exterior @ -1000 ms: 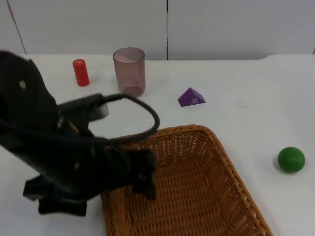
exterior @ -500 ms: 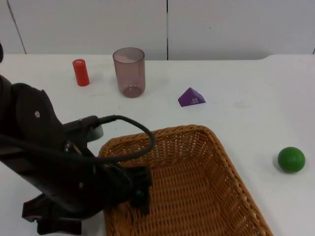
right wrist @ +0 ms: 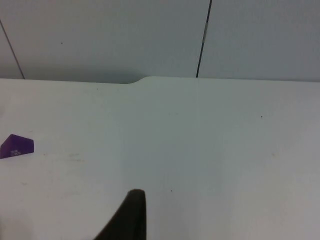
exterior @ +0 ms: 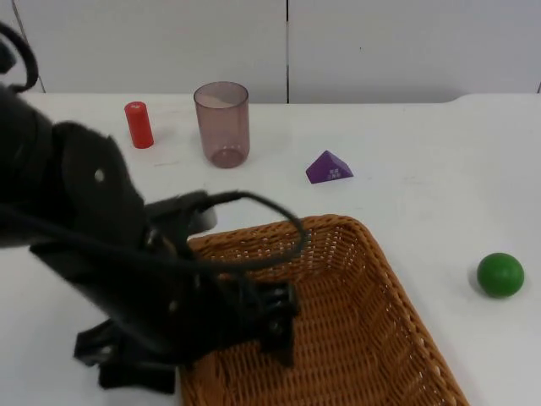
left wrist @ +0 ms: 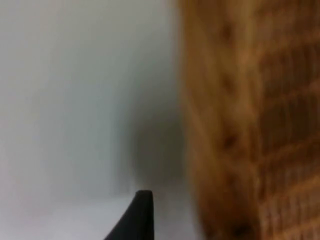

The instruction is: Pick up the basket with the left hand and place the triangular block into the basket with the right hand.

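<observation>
A woven brown basket (exterior: 385,264) lies on the white table near the front. My left arm hangs over its left side, with the left gripper (exterior: 272,326) low at the left rim, astride the basket's wall. In the left wrist view the blurred basket wall (left wrist: 235,125) stands close beside a black fingertip (left wrist: 137,215). The purple triangular block (exterior: 329,167) rests on the table behind the basket, apart from it. It also lies far off in the right wrist view as a purple block (right wrist: 17,146), beyond the right gripper's fingertip (right wrist: 127,215), which hovers over bare table.
A red cylinder (exterior: 139,124) and a translucent pink cup (exterior: 222,123) stand at the back left. A green ball (exterior: 500,274) lies at the right, beside the basket. The grey partition wall closes the far edge.
My left arm has swung to the right and further over the basket's left side. The basket, block, cup, cylinder and ball have stayed where they were.
</observation>
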`<state>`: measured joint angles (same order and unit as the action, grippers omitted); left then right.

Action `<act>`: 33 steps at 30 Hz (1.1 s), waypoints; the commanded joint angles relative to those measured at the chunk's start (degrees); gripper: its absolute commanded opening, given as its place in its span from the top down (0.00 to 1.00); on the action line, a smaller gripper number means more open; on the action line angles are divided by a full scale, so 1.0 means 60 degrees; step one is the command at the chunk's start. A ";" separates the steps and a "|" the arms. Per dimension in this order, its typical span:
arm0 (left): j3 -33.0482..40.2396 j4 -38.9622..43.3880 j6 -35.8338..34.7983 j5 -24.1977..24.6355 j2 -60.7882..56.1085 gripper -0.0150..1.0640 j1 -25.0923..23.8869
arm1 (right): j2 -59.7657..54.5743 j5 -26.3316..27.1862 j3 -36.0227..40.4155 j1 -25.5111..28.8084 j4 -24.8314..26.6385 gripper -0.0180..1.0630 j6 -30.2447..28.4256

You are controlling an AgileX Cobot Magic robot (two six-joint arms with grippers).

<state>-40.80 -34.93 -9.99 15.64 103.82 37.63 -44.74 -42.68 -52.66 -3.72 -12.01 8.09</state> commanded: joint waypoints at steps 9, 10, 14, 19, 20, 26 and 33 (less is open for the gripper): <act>-0.0215 -0.0088 0.0044 0.0086 0.0694 0.01 0.0056 | -0.0016 0.0091 -0.0071 -0.0031 0.0053 0.01 0.0002; -0.0215 -0.0088 0.0044 0.0086 0.0694 0.01 0.0056 | -0.0016 0.0091 -0.0071 -0.0031 0.0053 0.01 0.0002; -0.0215 -0.0108 0.0044 0.0123 0.0694 0.04 0.0056 | -0.0016 0.0139 -0.0071 -0.0031 0.0048 0.01 0.0002; -0.0215 -0.0108 0.0044 0.0123 0.0694 0.42 0.0056 | -0.0016 0.0313 -0.0071 -0.0031 0.0048 0.01 0.0002; -0.0215 -0.0108 0.0044 0.0104 0.0694 0.54 0.0056 | -0.0016 0.0334 -0.0071 -0.0031 0.0048 0.01 0.0002; -0.0215 -0.0314 0.0044 0.0123 0.0694 0.99 0.0056 | -0.0016 0.0334 -0.0071 -0.0031 0.0024 0.01 0.0002; -0.0234 -0.0360 0.0044 0.0154 0.0064 0.99 -0.0198 | -0.0016 0.0351 -0.0071 -0.0031 0.0026 0.01 0.0002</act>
<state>-42.21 -37.13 -10.40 16.66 106.46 37.48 -44.74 -41.21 -52.66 -3.72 -12.01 8.09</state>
